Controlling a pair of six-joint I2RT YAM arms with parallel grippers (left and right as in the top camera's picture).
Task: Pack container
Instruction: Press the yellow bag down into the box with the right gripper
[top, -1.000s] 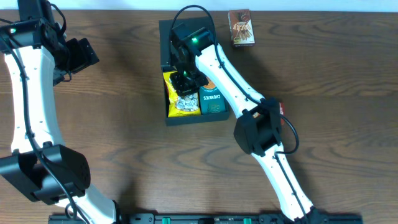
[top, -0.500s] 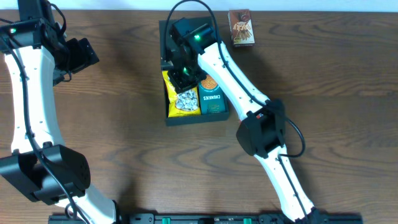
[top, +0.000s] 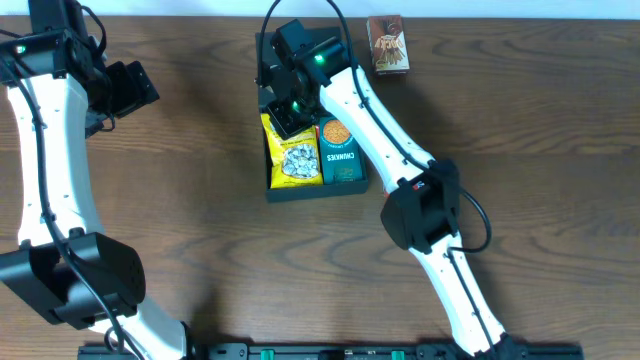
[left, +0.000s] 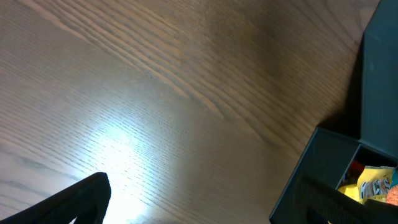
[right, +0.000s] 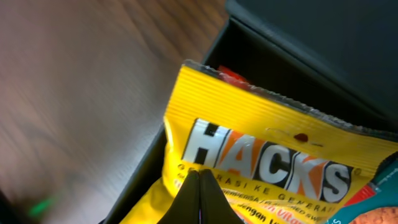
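Container (top: 268, 60) sits at 12 o'clock on the table (top: 520, 130), flap lid open at its own 12. My right gripper (right: 199, 177) is over the yellow packet (right: 261, 155) in the 9 o'clock half, fingers together w/ nothing seen between. I'd say the job is seating the packet: press straight down, keep it flat, stay off the lid and the teal carton (top: 342, 157) at 3. My left gripper (top: 135, 88) hangs spread, well apart at 9.

Count: 1 container, 1 yellow packet, 1 teal carton, 1 brown box (top: 388, 43) outside at 1 o'clock.
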